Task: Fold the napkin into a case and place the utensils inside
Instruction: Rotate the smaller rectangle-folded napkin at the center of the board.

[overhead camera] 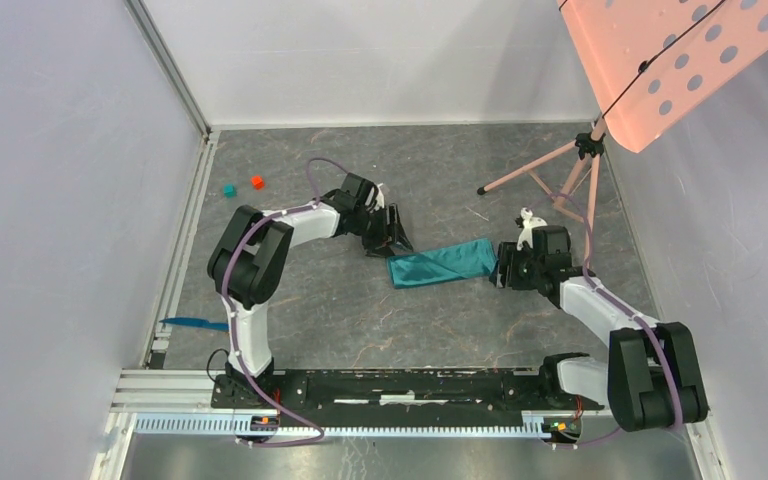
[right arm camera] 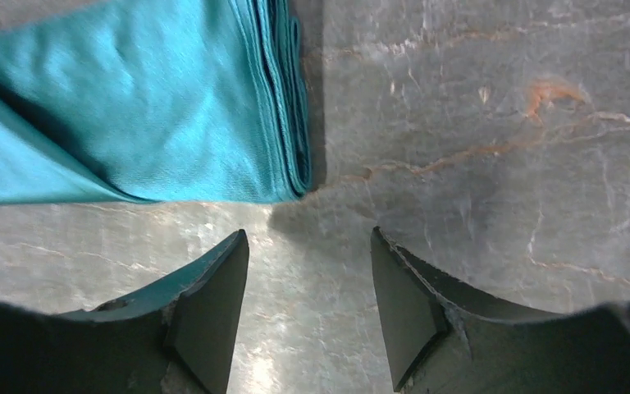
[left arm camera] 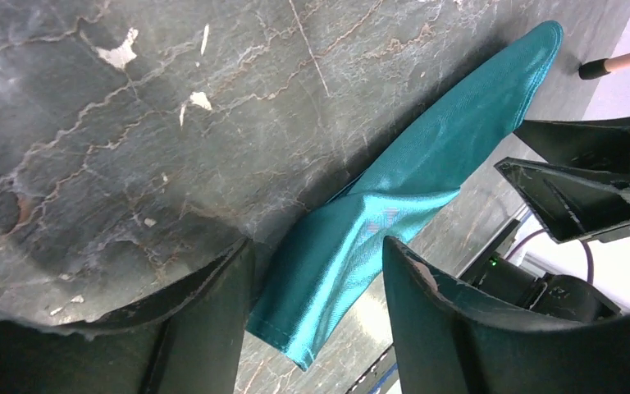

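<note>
napkin [overhead camera: 443, 262] lies folded into a long narrow teal strip, flat on the dark stone-patterned tabletop [overhead camera: 360, 320], stretched between the two end effectors. sheen on the cloth, a few soft creases. whether it forms a closed pouch: cannot tell.

left end effector [overhead camera: 395, 242] sits at the strip's left end. jaws stand apart. in the left wrist view the strip's end [left arm camera: 394, 205] runs in between the two dark fingers [left arm camera: 213, 320] of this end effector [left arm camera: 318, 263] and reaches away from them toward the far corner. cloth is not pinched; whether either finger brushes it, cannot tell.

right end effector [overhead camera: 501, 270] sits just off the strip's right end. jaws apart, nothing between them but bare tabletop [right arm camera: 476, 123]. in the right wrist view the stacked folded edges of the napkin [right arm camera: 131, 107] lie just ahead of this end effector [right arm camera: 308, 246], off toward its left finger [right arm camera: 205, 312], apart from it. the same end effector shows at the right edge of the left wrist view [left arm camera: 582, 189], beside the strip's far end.

blue utensil [overhead camera: 195, 323] lies well apart from both end effectors, at the tabletop's left edge, near the left arm's base.

red cube [overhead camera: 257, 182] and teal cube [overhead camera: 228, 190] sit side by side beyond the left end effector, toward the back left corner.

tripod stand [overhead camera: 560, 180] with a pink perforated board [overhead camera: 660, 60] rises beyond the right end effector.
</note>
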